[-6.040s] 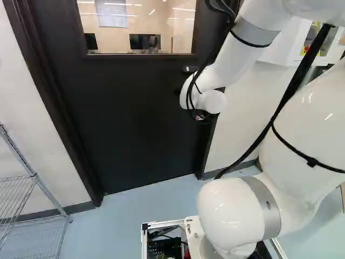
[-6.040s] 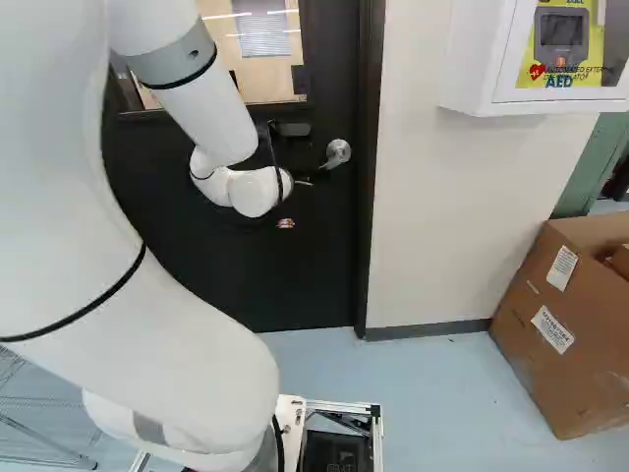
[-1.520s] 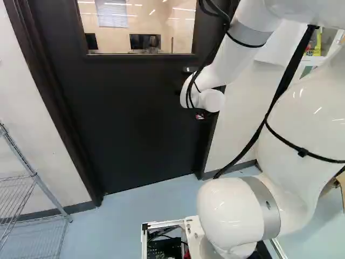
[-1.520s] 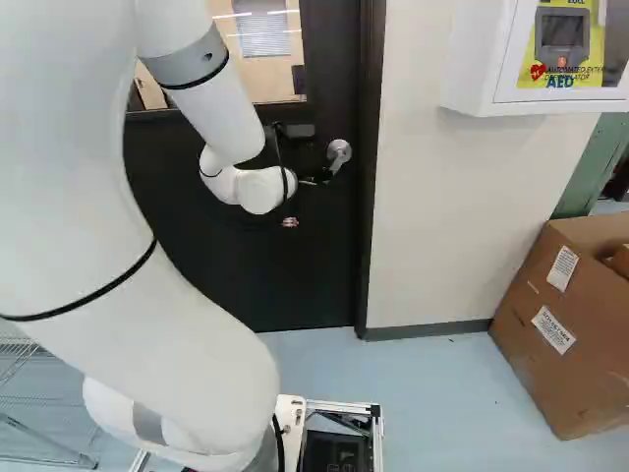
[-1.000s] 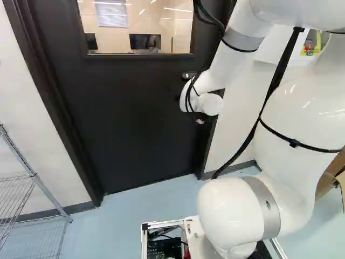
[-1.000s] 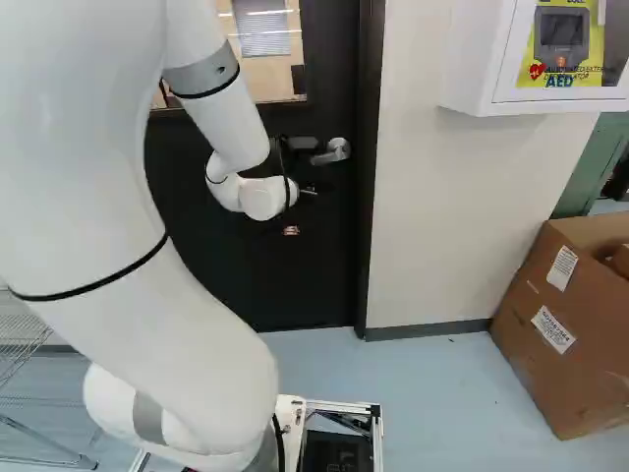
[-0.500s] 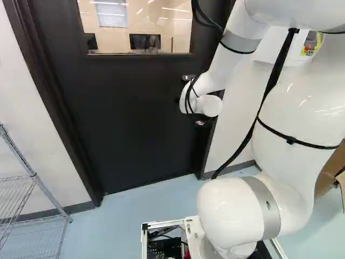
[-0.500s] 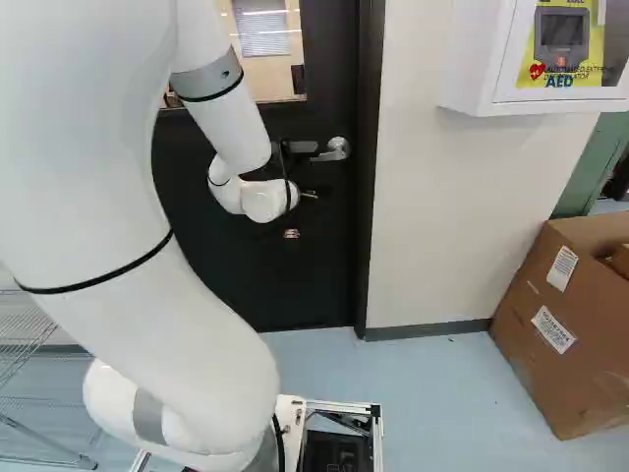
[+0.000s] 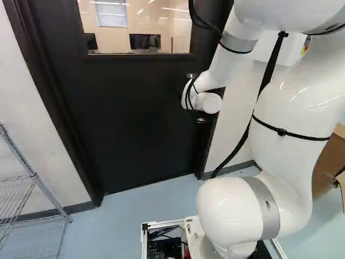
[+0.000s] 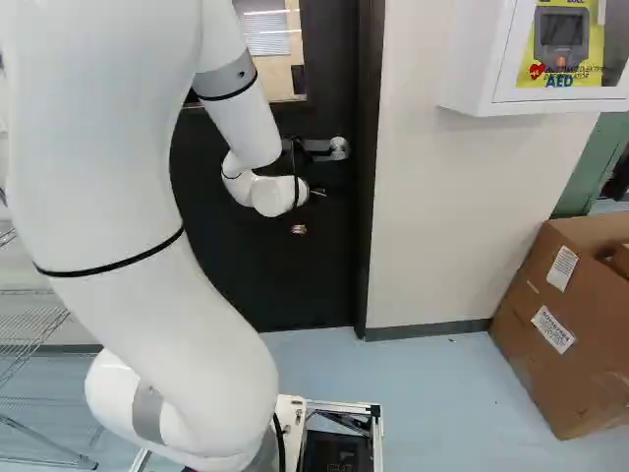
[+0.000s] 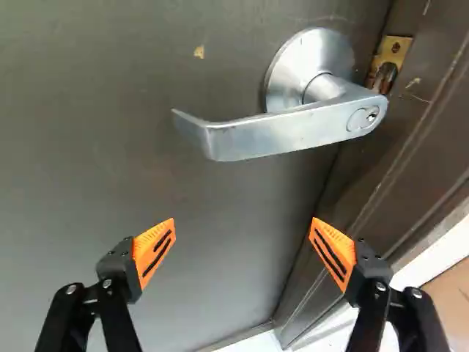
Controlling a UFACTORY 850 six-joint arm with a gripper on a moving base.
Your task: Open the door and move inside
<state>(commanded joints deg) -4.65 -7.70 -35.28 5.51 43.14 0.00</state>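
Observation:
Below the lever of the door's handle in the right base view, my gripper (image 10: 316, 193) stands close to the dark door (image 10: 285, 280), mostly hidden by the wrist. The silver handle (image 10: 338, 148) has its lever about level, pointing away from the frame. In the wrist view the gripper (image 11: 243, 220) is open, fingers wide apart with nothing between them; the handle (image 11: 286, 133) lies ahead, not touched. A brass plate (image 11: 394, 50) with a latch shows beside it. In the left base view the door (image 9: 135, 124) sits in its frame, and the arm hides the handle.
A wire shelf (image 9: 27, 172) stands left of the door. On the wall to the right hangs a white AED cabinet (image 10: 477, 59), with a large cardboard box (image 10: 555, 334) on the floor below. The door has a window (image 9: 137, 27).
The handle's lever, tilted down 1.5 s ago, has swung up to about level. My gripper has shifted slightly down and towards the frame from the lever. The base and door have not visibly moved.

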